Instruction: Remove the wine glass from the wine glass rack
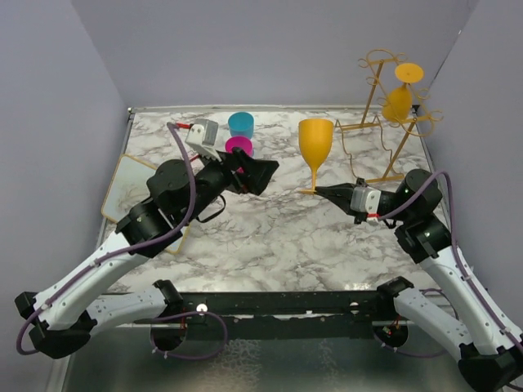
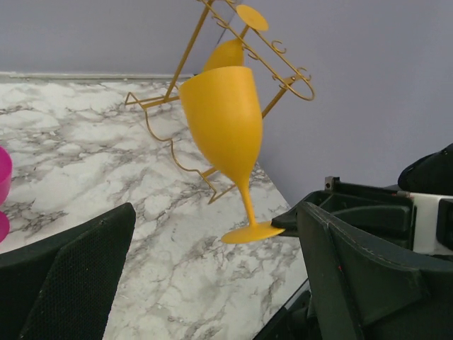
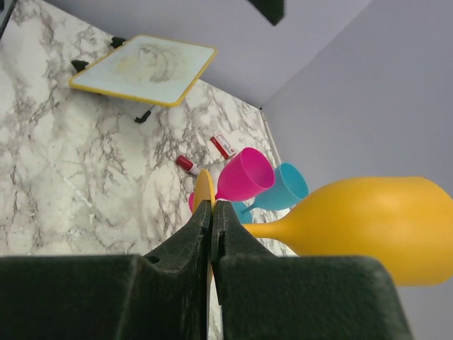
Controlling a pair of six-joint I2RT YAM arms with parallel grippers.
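- The yellow-framed board [image 1: 129, 186] lies at the left edge of the table [image 1: 278, 237], partly under the left arm. A low sweep of that arm could drag it.
- The left gripper [image 1: 260, 175] hangs with its jaws spread wide and nothing in them, well above the pink glass [image 1: 239, 146] and the blue glass [image 1: 241, 124]. A careless move down from here could knock either one over.
- The wine glass [image 1: 315, 140] is off the rack, upright around mid-table and well clear of the wires. Its foot hangs well above the marble.
- The right gripper [image 1: 320, 191] is clenched on the rim of that glass's foot, a thin disc pinched edge-on. The bowl is tall and looks top-heavy, so I judge the glass could pivot in the pinch or slip out on a quick move. Letting go before the foot sits flat would likely tip it towards the coloured glasses.
- The wine glass rack [image 2: 188, 55] stands in the far right corner with a second yellow glass [image 1: 398, 102] hanging upside down on it. The right arm's elbow sits near the wire base, and the stand looks light, so a nudge there could topple it.
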